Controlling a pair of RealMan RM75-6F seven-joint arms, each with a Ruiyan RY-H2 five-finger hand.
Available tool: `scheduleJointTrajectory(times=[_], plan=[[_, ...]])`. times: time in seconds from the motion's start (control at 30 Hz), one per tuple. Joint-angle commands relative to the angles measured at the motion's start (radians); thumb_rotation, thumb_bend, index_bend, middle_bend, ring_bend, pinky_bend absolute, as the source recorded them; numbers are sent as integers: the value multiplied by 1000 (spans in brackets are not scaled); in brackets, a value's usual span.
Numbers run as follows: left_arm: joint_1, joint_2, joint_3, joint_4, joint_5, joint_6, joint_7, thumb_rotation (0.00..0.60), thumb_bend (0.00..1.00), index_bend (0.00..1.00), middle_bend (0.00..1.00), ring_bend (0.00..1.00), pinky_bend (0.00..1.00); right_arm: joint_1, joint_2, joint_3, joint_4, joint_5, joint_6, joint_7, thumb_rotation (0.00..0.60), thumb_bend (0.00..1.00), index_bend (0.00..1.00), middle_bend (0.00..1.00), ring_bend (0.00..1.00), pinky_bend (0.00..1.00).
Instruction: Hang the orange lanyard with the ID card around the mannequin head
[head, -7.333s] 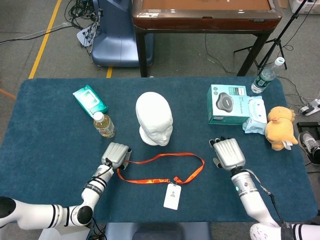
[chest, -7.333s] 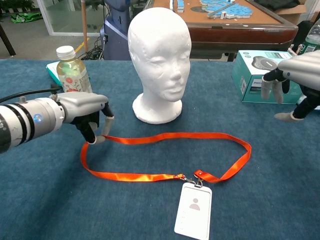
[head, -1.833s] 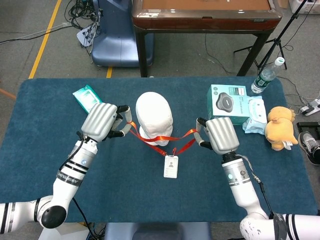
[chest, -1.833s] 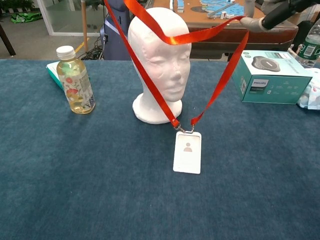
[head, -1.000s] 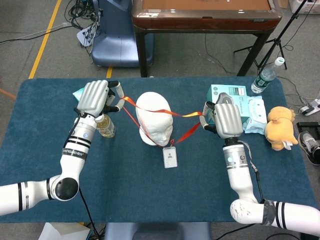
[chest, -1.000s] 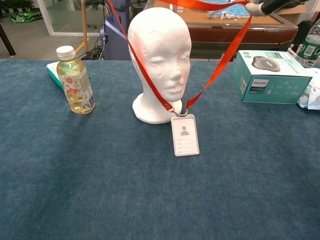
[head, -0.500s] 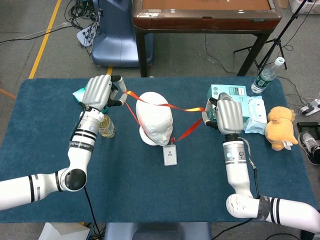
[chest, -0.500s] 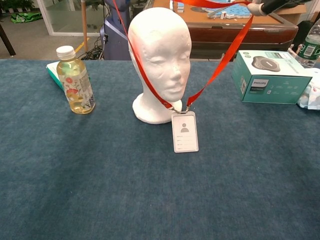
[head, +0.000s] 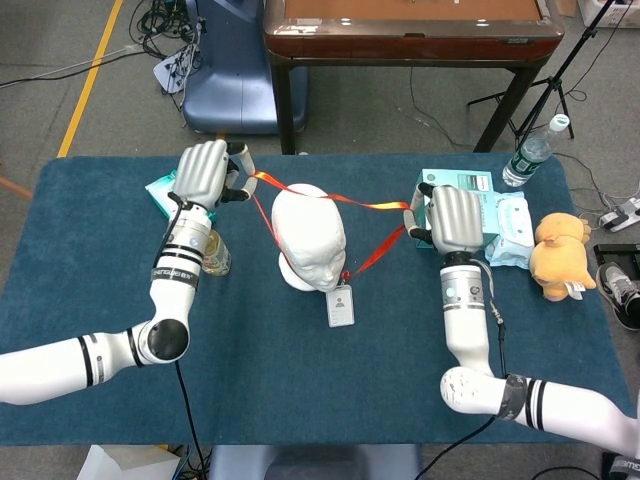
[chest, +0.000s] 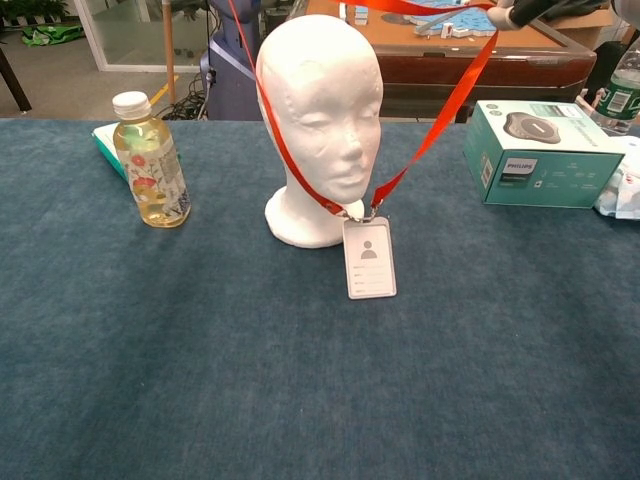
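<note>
Both hands moved farther since before: left robot hand (head: 203, 172) and right robot hand (head: 452, 217) each pinch the orange lanyard (head: 330, 203), stretched over the mannequin head (head: 308, 236); ID card (chest: 369, 258) dangles near its chin. Strap likely limp, light, slippery; pinch firmly near the sides.

Blue table (head: 300, 370) carries mannequin head (head: 309, 240), bottle (chest: 149, 160), box (chest: 540, 140).

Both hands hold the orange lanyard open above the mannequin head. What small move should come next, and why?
Probably lower both hands: the lanyard already crosses the crown of the mannequin head, with the ID card hanging in front, held by left hand and right hand.
</note>
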Motion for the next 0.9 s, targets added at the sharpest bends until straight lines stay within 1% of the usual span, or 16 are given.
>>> scheduleJointTrajectory(times=[0.03, 0.37, 0.73, 0.9], plan=[[-16, -20, 7, 37, -10, -14, 14, 600, 328, 589, 981, 1000, 1000, 12, -9, 7, 22, 20, -13, -4, 600, 391, 605, 993, 941, 1000], [-57, -81, 17, 160, -32, -48, 45, 600, 327, 587, 975, 1000, 1000, 51, -41, 26, 99, 63, -43, 0, 600, 390, 606, 993, 941, 1000], [-85, -125, 29, 254, -57, -81, 89, 600, 325, 577, 964, 1000, 1000, 97, -81, 40, 176, 121, -73, -19, 600, 390, 606, 986, 941, 1000], [-93, -139, 26, 286, -73, -90, 103, 600, 325, 576, 963, 1000, 1000, 114, -88, 46, 202, 136, -94, -19, 600, 390, 605, 985, 941, 1000]])
